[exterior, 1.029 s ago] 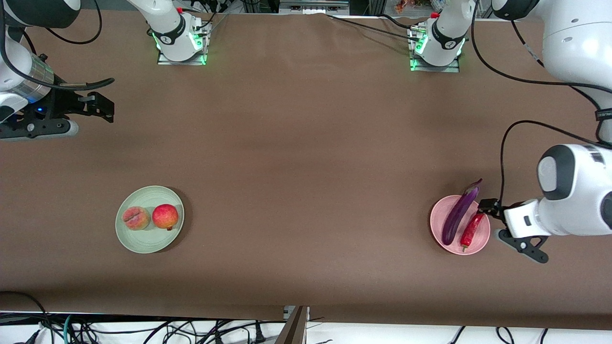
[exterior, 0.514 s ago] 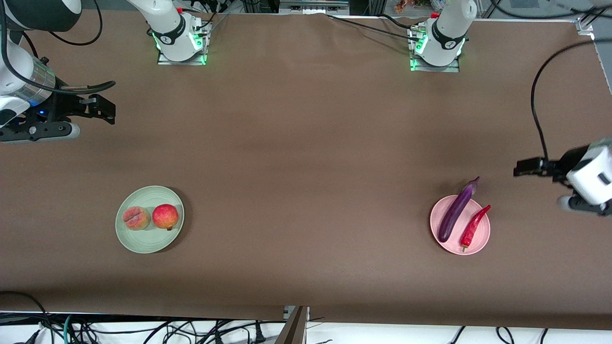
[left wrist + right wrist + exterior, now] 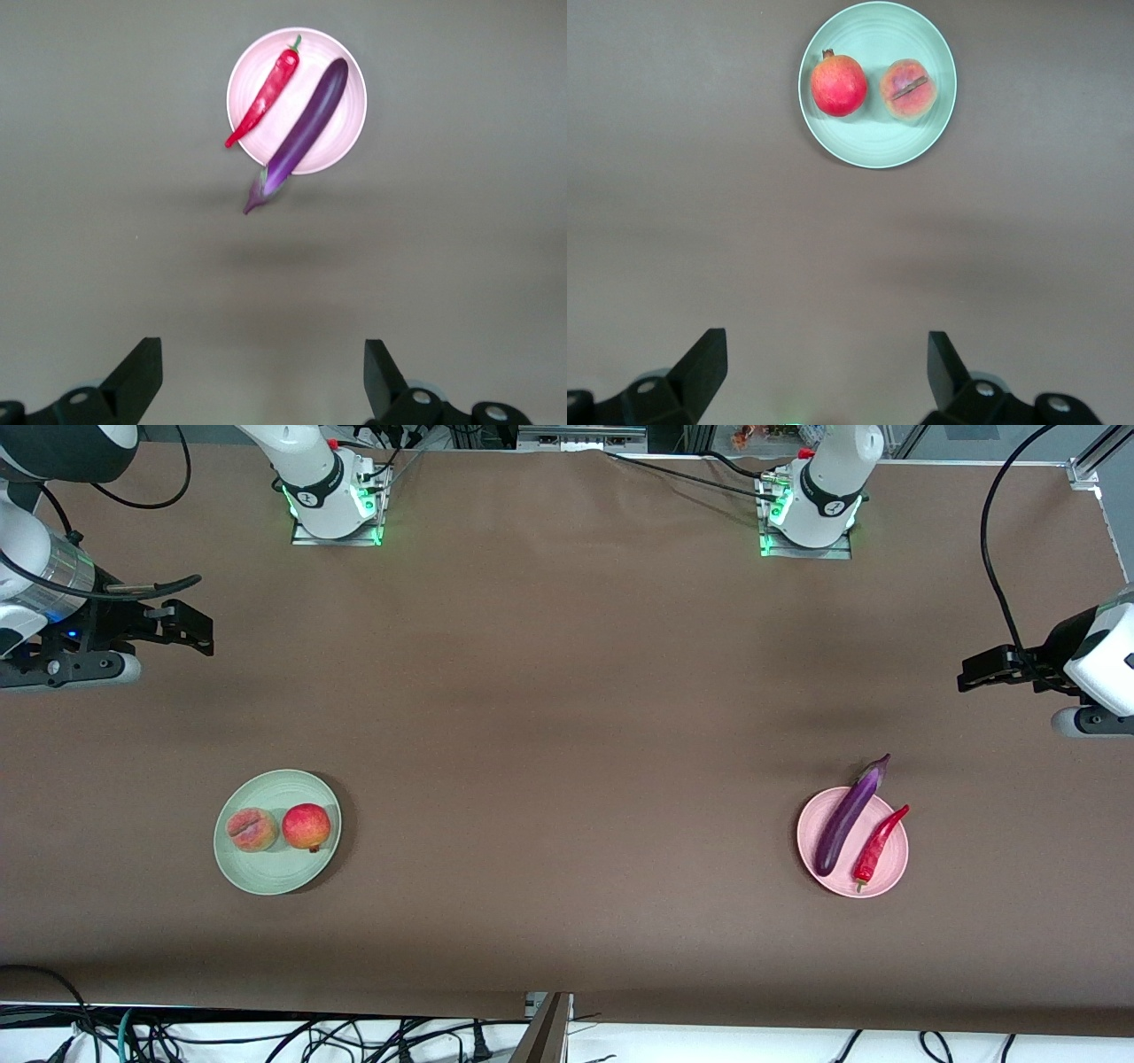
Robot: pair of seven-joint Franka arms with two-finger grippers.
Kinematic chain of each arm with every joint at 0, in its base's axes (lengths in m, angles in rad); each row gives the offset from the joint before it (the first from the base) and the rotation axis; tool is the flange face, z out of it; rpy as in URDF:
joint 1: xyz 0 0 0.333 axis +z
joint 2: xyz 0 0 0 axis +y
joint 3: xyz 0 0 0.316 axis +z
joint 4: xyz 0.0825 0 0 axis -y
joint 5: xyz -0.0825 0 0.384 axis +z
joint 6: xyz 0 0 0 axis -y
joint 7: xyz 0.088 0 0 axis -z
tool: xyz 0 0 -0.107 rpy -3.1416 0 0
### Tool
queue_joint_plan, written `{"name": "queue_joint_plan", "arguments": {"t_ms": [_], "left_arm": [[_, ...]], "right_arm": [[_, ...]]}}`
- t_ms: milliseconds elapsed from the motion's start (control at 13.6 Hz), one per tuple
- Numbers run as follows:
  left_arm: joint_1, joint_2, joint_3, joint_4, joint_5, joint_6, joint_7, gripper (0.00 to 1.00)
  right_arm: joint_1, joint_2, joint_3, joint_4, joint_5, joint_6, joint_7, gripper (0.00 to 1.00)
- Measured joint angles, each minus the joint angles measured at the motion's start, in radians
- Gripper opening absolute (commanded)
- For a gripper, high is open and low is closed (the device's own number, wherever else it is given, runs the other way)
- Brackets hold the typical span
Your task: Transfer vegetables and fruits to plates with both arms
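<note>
Eggplant [image 3: 848, 820] and chili pepper [image 3: 877, 844] lie on pink plate [image 3: 808, 834]; peach [image 3: 252, 829] and pomegranate [image 3: 306, 826] on green plate [image 3: 275, 877]. Left gripper [image 3: 979, 673] and right gripper [image 3: 188, 628] hang over opposite tabletop ends, fingers apart, empty.

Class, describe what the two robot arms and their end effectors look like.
Both arms are white with black joint bands and trailing black cables. The left end effector and right end effector are dark, each with two fingers. Green lights glow at both bases.
</note>
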Motion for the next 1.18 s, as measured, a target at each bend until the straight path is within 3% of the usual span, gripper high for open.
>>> {"name": "queue_joint_plan", "arguments": {"t_ms": [514, 1176], "left_arm": [[0.013, -0.01, -0.001, -0.032, -0.001, 0.039, 0.0, 1.0], [0.007, -0.091, -0.042, -0.037, -0.003, -0.023, 0.0, 1.0]], "right_arm": [[0.0, 0.0, 0.0, 0.0, 0.0, 0.0, 0.0, 1.0], [0.0, 0.0, 0.0, 0.0, 0.001, 0.0, 0.0, 1.0]]}}
